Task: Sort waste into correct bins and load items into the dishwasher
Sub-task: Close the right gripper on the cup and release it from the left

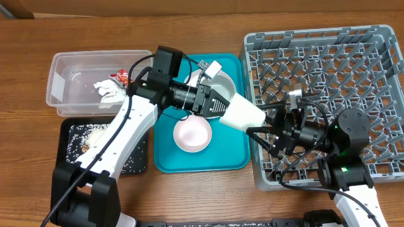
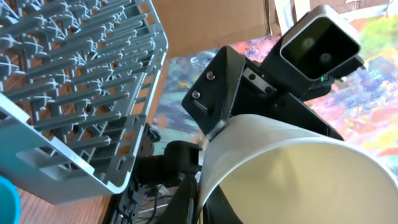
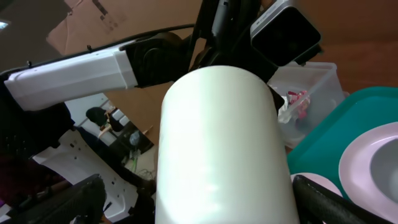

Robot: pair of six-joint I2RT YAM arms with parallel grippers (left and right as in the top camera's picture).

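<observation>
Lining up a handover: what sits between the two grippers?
The pale cup, gripped by the left gripper, reaching into the open right gripper; clearest in the overhead view.

You are working at a wooden table (image 1: 208, 195) of warm brown grain, and beyond it your wrist views catch a plain brown cardboard panel (image 2: 211, 25), a blurred many-coloured surface (image 2: 373, 106) and a cardboard box (image 3: 81, 25) beside a brown wall (image 3: 367, 25).

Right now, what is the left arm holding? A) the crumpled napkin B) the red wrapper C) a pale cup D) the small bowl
C: the left end effector grips a pale cup, while napkin and wrapper lie in the clear tub and the bowl sits on the teal tray.
</observation>
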